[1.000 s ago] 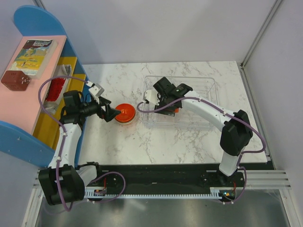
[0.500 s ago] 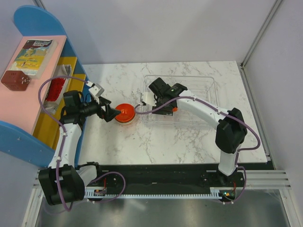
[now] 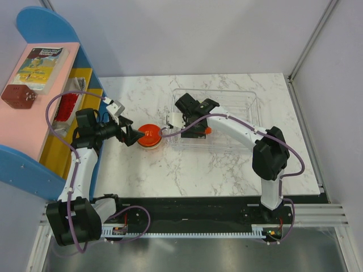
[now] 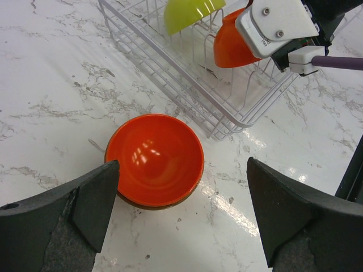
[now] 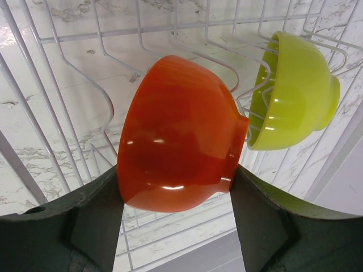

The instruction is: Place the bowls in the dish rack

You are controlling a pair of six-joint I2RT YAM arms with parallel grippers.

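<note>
An orange bowl (image 5: 176, 147) is clamped in the right gripper (image 5: 177, 181) over the rack (image 4: 187, 85), beside a lime bowl (image 5: 292, 96). A second orange bowl (image 4: 154, 158), on the table (image 4: 57, 85) left of the rack, is flanked by the spread-wide left gripper (image 4: 180, 187).

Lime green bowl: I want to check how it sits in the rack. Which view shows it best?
Right wrist view: the lime green bowl shows nearly whole, on edge between the dish rack wires. The left wrist view catches only part at its top edge; the top view does not show it.

2 orange bowls (image 4: 154, 160) (image 5: 176, 136), lime green bowl (image 5: 295, 90), white wire rack (image 4: 195, 99), marbled table (image 4: 51, 85)
</note>
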